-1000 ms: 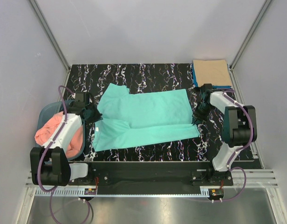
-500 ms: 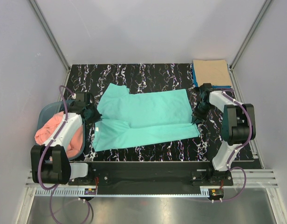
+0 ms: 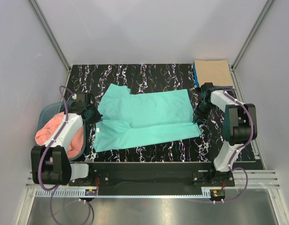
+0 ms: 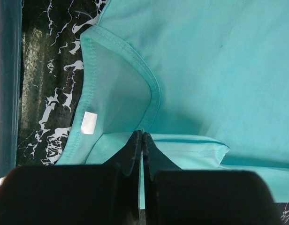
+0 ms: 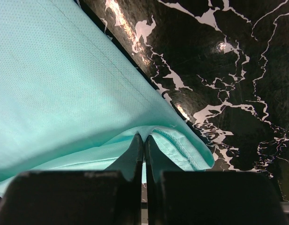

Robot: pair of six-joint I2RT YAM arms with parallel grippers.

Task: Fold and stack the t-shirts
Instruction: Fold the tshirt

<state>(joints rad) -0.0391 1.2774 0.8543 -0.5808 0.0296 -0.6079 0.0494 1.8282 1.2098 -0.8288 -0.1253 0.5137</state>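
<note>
Black marbled table (image 3: 149, 70) fills the floor of a grey-walled booth, and the turquoise-green t-shirt (image 3: 149, 112) lies spread across its middle. My left gripper (image 3: 94, 116) is pinched tight on cloth beside the collar, toward the left edge. My right gripper (image 3: 197, 116) is clamped on the hem toward the right edge. To fold well, I judge both should open and let go of the cloth now that the fold is laid down. The tan-beige t-shirt (image 3: 212, 72) sits folded on the blue t-shirt (image 3: 196, 77) at the far right corner. The salmon pink t-shirt (image 3: 50, 133) waits in the basket (image 3: 45, 112).
</note>
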